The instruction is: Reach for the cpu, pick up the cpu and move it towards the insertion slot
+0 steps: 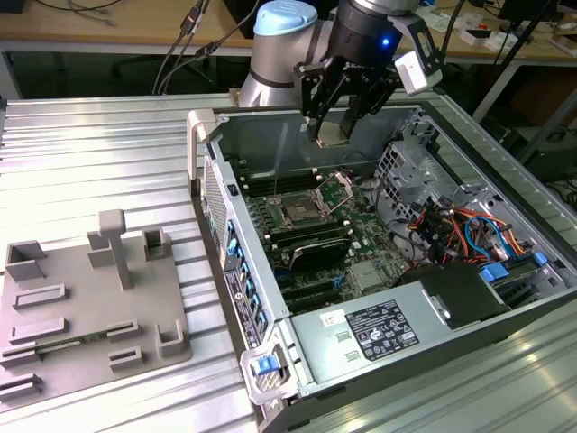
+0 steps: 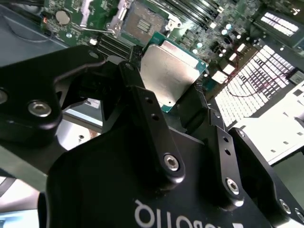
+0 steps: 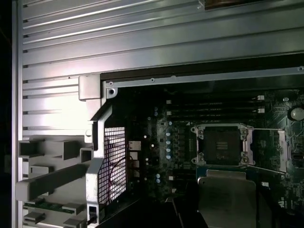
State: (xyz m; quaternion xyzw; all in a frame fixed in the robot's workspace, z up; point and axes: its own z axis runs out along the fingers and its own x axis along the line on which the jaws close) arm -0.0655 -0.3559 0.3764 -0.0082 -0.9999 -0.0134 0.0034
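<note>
The cpu (image 1: 333, 133) is a flat silvery square chip with a thin green edge, and it hangs in the air over the back of the open computer case. My gripper (image 1: 332, 126) is shut on it, with one black finger (image 2: 145, 107) on each side of the chip (image 2: 168, 71). The insertion slot (image 1: 297, 214) lies below and toward the case front. It has a shiny metal frame, a raised wire lever and a dark centre, with green board around it. In both wrist views the slot (image 2: 142, 19) (image 3: 222, 145) sits just beyond the held cpu (image 3: 227, 199).
A grey plastic tray (image 1: 81, 298) with raised blocks lies on the ribbed metal table at the exterior view's left. The case wall (image 1: 216, 180) rises between the tray and the board. Long black memory slots (image 1: 311, 236), a drive cage (image 1: 424, 158), coloured cables (image 1: 460, 230) and a power supply (image 1: 379, 329) surround the slot.
</note>
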